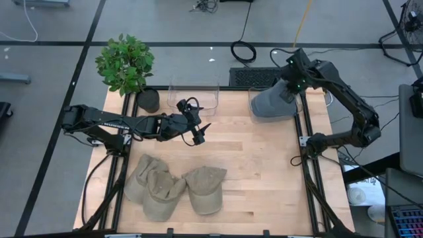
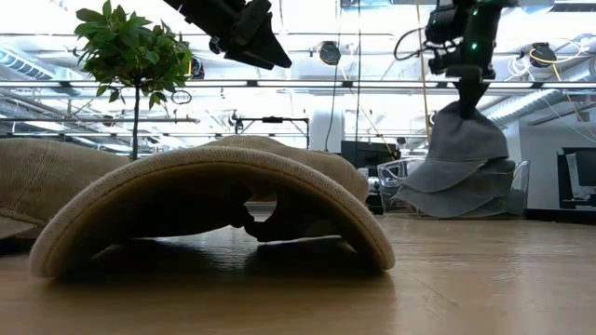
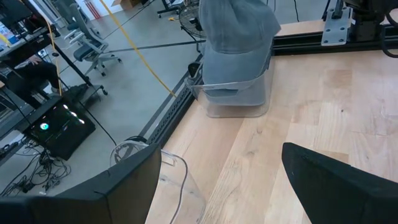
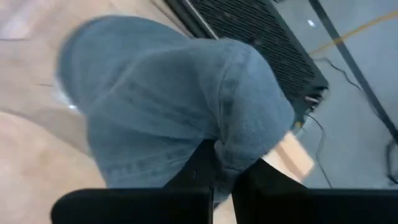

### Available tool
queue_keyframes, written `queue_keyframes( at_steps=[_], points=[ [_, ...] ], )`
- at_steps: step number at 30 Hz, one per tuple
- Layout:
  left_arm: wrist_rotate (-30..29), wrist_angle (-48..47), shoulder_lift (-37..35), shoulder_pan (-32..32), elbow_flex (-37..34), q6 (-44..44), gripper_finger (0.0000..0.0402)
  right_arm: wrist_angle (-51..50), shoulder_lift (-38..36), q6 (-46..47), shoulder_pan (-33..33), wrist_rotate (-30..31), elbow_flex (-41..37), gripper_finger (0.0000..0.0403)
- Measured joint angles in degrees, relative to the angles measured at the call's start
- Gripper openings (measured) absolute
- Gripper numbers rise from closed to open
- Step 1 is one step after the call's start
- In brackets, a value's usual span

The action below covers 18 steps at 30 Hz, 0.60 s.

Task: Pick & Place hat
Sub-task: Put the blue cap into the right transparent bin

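Right claw (image 4: 225, 163) clenched on crown of grey fabric cap (image 1: 272, 100), over clear plastic bin (image 3: 235, 99). Lower fully before releasing. Left claw (image 1: 200, 135) released, mid-desk.

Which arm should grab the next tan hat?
Left, probably. Its tool hangs open above the table, close to the three tan hats. The right tool is shut on the grey hat over the far clear bin.
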Motion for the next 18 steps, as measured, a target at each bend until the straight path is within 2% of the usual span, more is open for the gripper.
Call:
queue_keyframes(
  at_steps=[4, 9, 18],
  points=[
    [0.0, 0.0, 0.0, 0.0, 0.0, 0.0, 0.034, 1.81, 4.1, -0.25, 0.39, 0.41, -0.02, 0.001],
    [0.0, -0.02, 0.0, 0.01, 0.0, 0.0, 0.034, 2.76, 8.3, -0.19, 3.02, -2.32, -0.09, 0.001],
    [0.0, -0.01, 0.0, 0.0, -0.01, 0.0, 0.034, 2.81, 9.95, 2.23, 9.12, -1.36, -0.1, 0.001]
  ],
)
